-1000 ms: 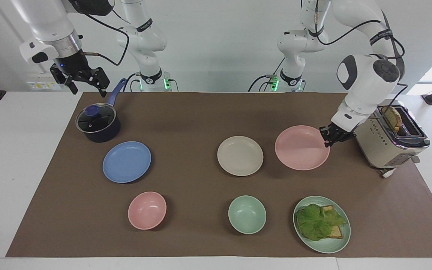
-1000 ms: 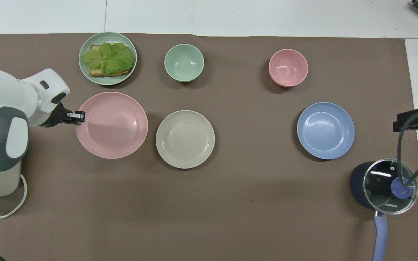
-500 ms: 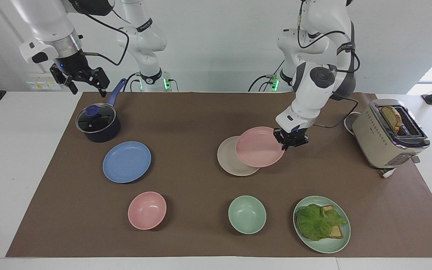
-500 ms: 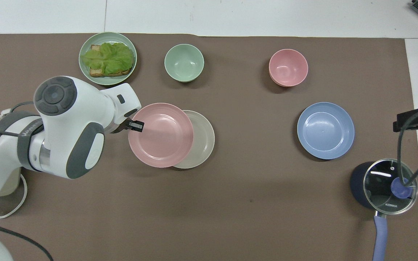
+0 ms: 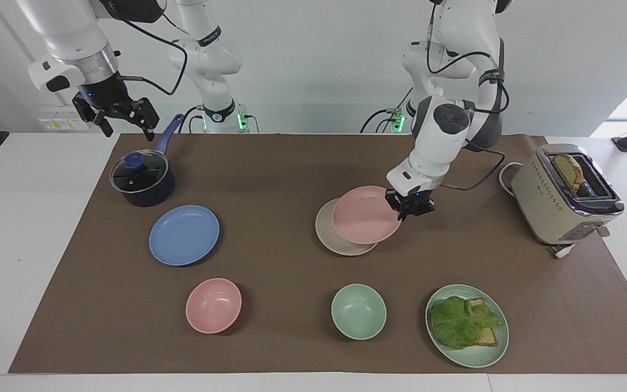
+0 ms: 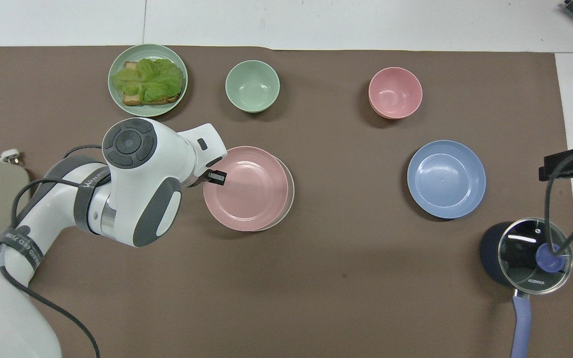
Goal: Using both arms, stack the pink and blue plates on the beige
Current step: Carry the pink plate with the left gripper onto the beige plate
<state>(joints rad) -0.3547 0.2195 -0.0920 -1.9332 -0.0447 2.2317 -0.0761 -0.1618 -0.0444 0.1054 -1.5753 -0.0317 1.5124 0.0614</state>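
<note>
While left tool (image 5: 407, 211) grips 1 pink plate (image 5: 365, 215) | 1 beige plate (image 5: 329, 235) | 1 blue plate (image 5: 184, 235)

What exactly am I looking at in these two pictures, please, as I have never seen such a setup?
Two white robot arms work at a table covered with brown paper. One picture faces them from across the table; the other looks down from above their end.

The left gripper is shut on the rim of a pink plate, carrying it over a beige plate. The right gripper waits, jaws open, above a lidded pot.

Also on the table are a blue plate, a pink bowl, a green bowl, a green plate with lettuce and bread, and a toaster.
</note>
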